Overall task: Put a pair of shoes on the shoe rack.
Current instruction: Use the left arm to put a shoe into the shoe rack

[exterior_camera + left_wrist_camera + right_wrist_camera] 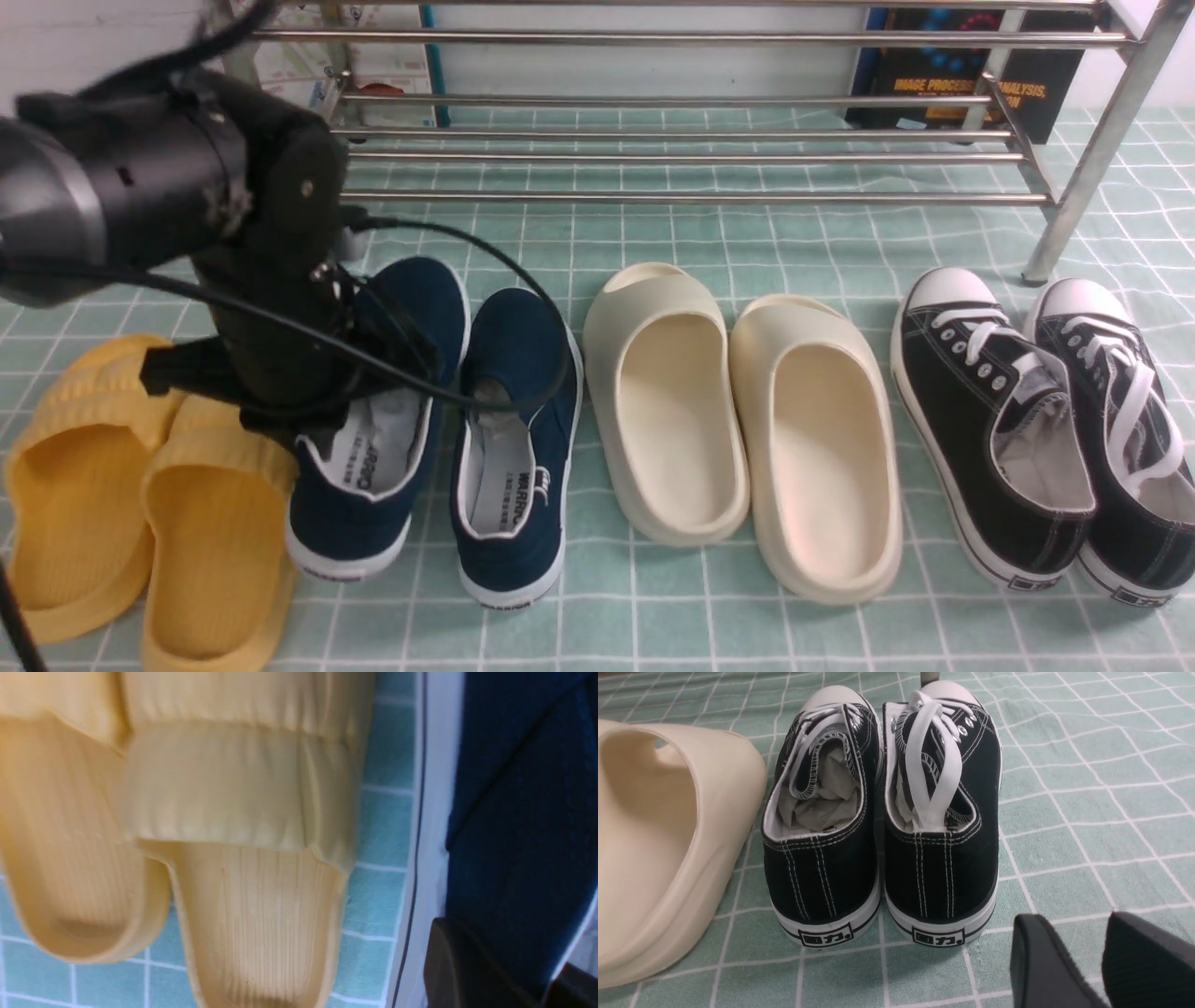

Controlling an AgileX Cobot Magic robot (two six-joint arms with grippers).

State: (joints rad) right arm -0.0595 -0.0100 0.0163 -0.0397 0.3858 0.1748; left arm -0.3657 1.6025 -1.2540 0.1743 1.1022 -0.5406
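Two navy slip-ons are side by side, the left shoe held in the air and the right shoe on the green checked cloth. My left gripper (313,415) reaches down from the bulky black wrist onto the left shoe's outer side. In the left wrist view the gripper (514,952) is shut on that shoe's navy side wall (514,835), with one finger (462,970) outside the canvas and the other by the white lining. The steel shoe rack (691,196) stands behind the row, its bars bare. My right gripper (1083,933) hangs open over the cloth in front of the black sneakers.
Yellow slides (112,485) lie close on the left of the held shoe. Cream slides (747,420) and black lace-up sneakers (1027,420) fill the row to the right. A book (943,84) leans behind the rack. The rack's right leg (1083,168) stands by the sneakers.
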